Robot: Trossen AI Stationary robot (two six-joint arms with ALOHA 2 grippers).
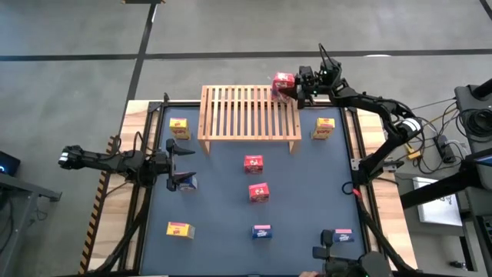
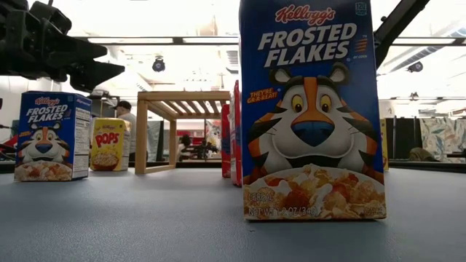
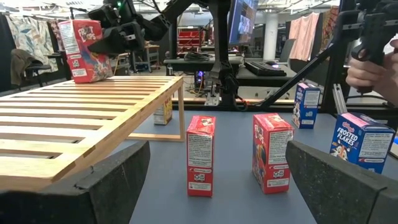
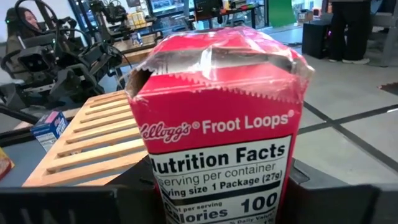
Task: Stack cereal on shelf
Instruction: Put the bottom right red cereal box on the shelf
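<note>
The shelf [image 1: 250, 114] is a light wooden slatted rack standing on its side legs at the table's far middle. My right gripper [image 1: 292, 86] is at the shelf's far right corner, shut on a red cereal box [image 1: 282, 81]. The box also shows in the left wrist view [image 3: 81, 50]. My left gripper [image 1: 181, 165] is open, level near the table's left side, beside a blue box [image 1: 186, 182]. Two red boxes [image 3: 201, 154] [image 3: 272, 151] stand on the table ahead of it. Yellow boxes [image 1: 178, 128] [image 1: 324, 128] stand on the table either side of the shelf. My right gripper pinches the red box's lower part [image 4: 168, 202] between its two fingers, one on each broad face. The narrow nutrition panel faces the wrist camera. The fingers come level from the table's right. The box is upright over the shelf's far right corner; whether its bottom rests on the slats I cannot tell.
More boxes stand near the table's near edge: a yellow one [image 1: 180, 229] and two blue ones [image 1: 262, 231] [image 1: 343, 235]. The large blue box in the low view [image 2: 313, 109] is close to that camera. A person's hand [image 3: 373, 71] shows at the table's near edge, right of the middle.
</note>
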